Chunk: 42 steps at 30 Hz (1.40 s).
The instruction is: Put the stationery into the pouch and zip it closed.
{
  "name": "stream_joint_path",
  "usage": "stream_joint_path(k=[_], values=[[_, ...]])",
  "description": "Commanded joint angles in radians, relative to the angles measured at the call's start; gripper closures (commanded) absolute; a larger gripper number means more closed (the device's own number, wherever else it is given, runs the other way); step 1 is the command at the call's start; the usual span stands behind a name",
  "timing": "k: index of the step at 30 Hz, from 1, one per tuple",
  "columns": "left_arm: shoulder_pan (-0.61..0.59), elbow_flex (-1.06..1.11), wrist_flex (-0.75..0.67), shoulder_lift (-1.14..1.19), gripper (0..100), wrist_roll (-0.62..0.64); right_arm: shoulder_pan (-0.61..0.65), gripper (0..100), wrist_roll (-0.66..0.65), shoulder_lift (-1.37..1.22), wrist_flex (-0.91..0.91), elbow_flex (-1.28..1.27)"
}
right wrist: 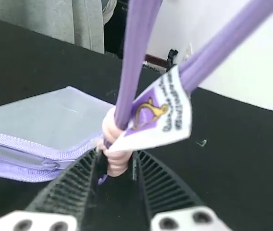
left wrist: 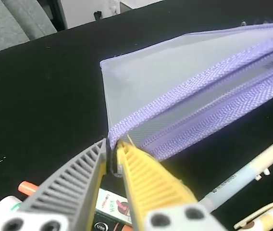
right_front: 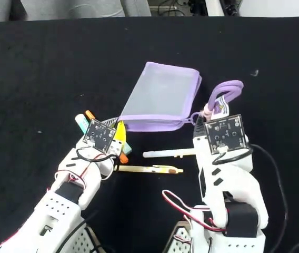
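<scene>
About mid-bench, left of middle, an orange marker (right_front: pixel 90 114) and a white-capped one (right_front: pixel 80 123) lie just beside the left claw (left wrist: pixel 111 148). That claw is pinched shut on the corner seam of the purple pouch (right_front: pixel 162 95). The pouch sits about mid-bench, its zip side facing the front edge. Between the arms, apart from it, lie a white pen (right_front: pixel 168 153) and a patterned pen (right_front: pixel 149 169).

Further right, the right claw (right wrist: pixel 116 155) is clamped on the pink bead (right wrist: pixel 110 127) of the zip's purple loop (right_front: pixel 226 92). I can't tell how far the zip has run.

With the stationery all outside, I'd judge the mouth is being worked open. The left claw should anchor that corner firmly. The right should draw low along the zip line, not upward, or the pouch may lift and skid.
</scene>
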<state>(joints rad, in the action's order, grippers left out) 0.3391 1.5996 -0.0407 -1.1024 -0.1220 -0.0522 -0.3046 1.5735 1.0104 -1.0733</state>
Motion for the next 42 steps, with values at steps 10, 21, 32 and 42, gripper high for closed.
stream_joint_path(k=[10,21,32,42], values=[[0.073,-0.016,-0.011,0.012,88,-0.002,-0.037,98.8,0.003,0.024,-0.002,0.071],[0.076,-0.018,-0.014,0.014,82,0.002,-0.035,98.8,0.005,0.024,-0.002,0.071],[0.119,-0.058,-0.037,0.015,82,0.066,-0.035,98.8,0.005,0.024,0.011,0.074],[0.117,-0.320,-0.166,0.537,83,0.129,-0.035,98.8,0.005,0.024,0.011,0.074]])
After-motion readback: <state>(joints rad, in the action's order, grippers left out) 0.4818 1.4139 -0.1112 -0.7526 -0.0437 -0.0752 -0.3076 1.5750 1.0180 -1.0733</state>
